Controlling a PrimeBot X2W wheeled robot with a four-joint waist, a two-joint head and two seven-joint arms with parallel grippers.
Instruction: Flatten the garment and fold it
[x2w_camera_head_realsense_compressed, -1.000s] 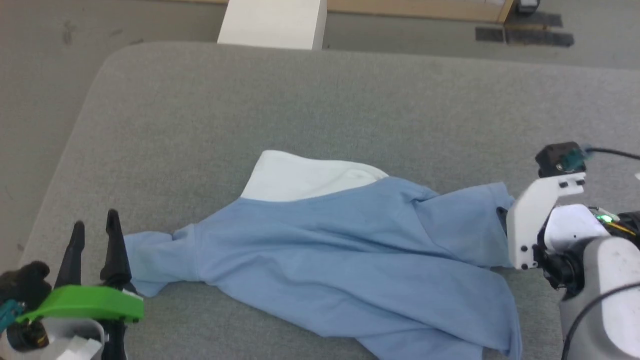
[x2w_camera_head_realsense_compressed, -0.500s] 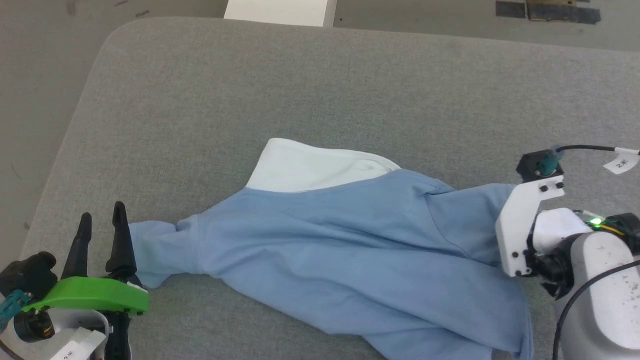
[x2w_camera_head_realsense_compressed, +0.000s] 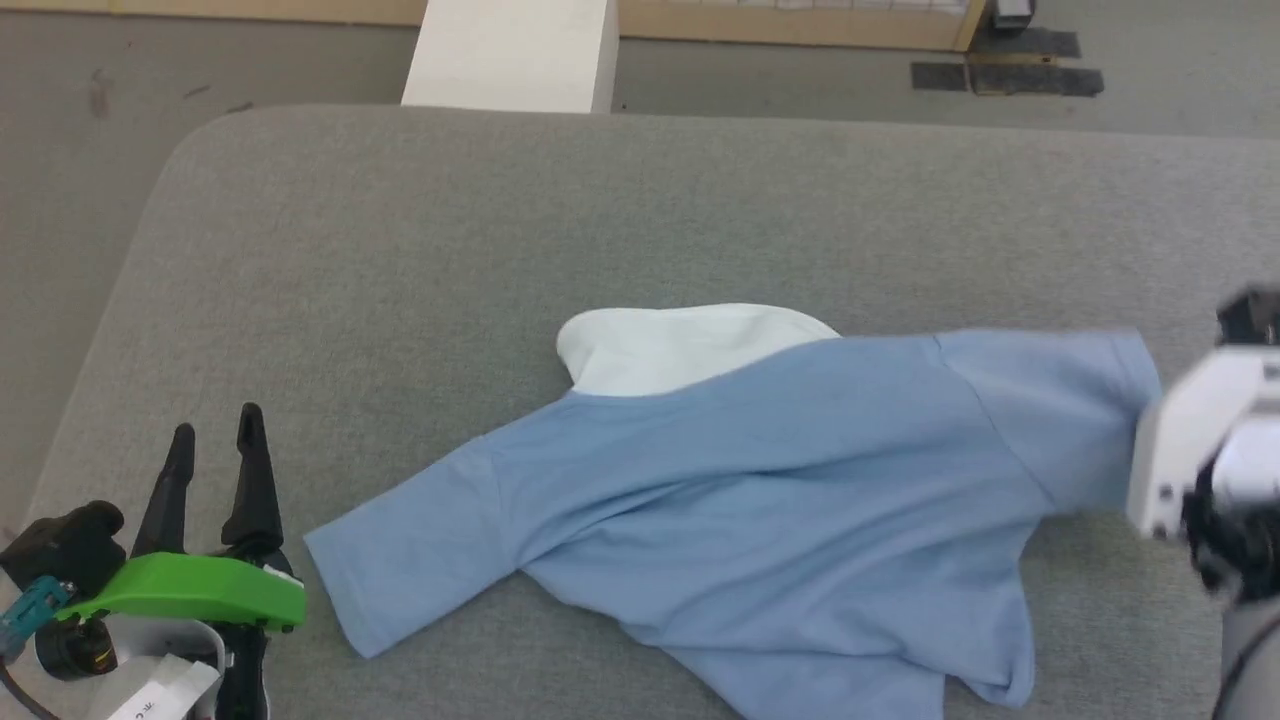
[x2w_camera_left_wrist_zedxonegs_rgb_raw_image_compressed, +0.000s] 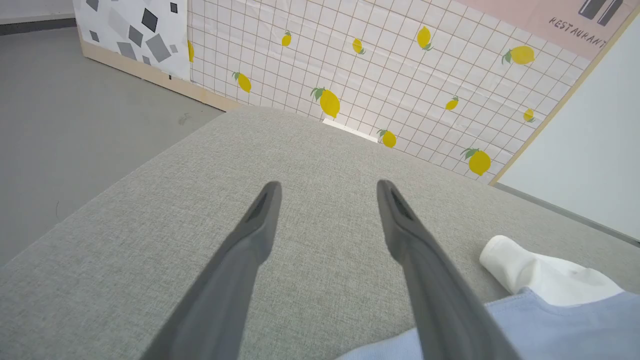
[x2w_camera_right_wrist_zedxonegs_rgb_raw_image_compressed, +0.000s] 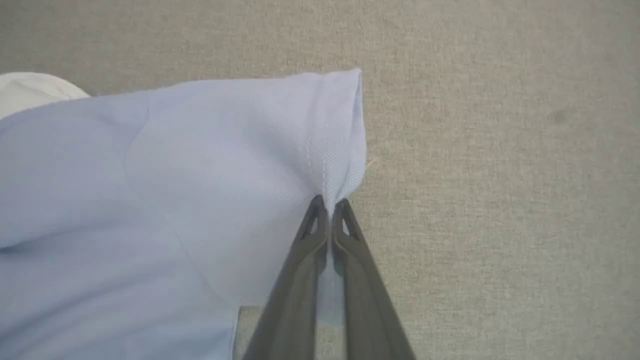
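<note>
A broad padded surface (x2w_camera_head_realsense_compressed: 400, 250) with rounded corners, covered in coarse grey woven cloth, took up most of the head view, with a smooth grey floor (x2w_camera_head_realsense_compressed: 70, 200) around it. The garment (x2w_camera_head_realsense_compressed: 780, 500), a light blue T-shirt of soft fine knit, lay across the middle and right of this surface, partly spread and loosely creased, its lower edge cut off by the bottom of the head view. A white panel (x2w_camera_head_realsense_compressed: 690, 345) of the same soft cloth curved out from under its far edge in a rounded lobe. One short sleeve (x2w_camera_head_realsense_compressed: 400, 560) lay flat, pointing toward the left gripper (x2w_camera_head_realsense_compressed: 216, 422). That gripper's two long, dark, tapering fingers stood spread wide with nothing between them, just beside the sleeve but apart from it, and its green-topped body was cut off at the corner. The opposite sleeve (x2w_camera_head_realsense_compressed: 1060, 410) was drawn out toward the right arm's white bracket (x2w_camera_head_realsense_compressed: 1190, 440), which was blurred and hid the fingers there. In the right wrist view, the right gripper (x2w_camera_right_wrist_zedxonegs_rgb_raw_image_compressed: 330, 201) had its fingers pressed together on that sleeve's stitched hem (x2w_camera_right_wrist_zedxonegs_rgb_raw_image_compressed: 325, 150), the cloth puckering at the tips. In the left wrist view, a wall (x2w_camera_left_wrist_zedxonegs_rgb_raw_image_compressed: 400, 65) of white grid tiles printed with yellow lemons stood beyond the padded surface.
</note>
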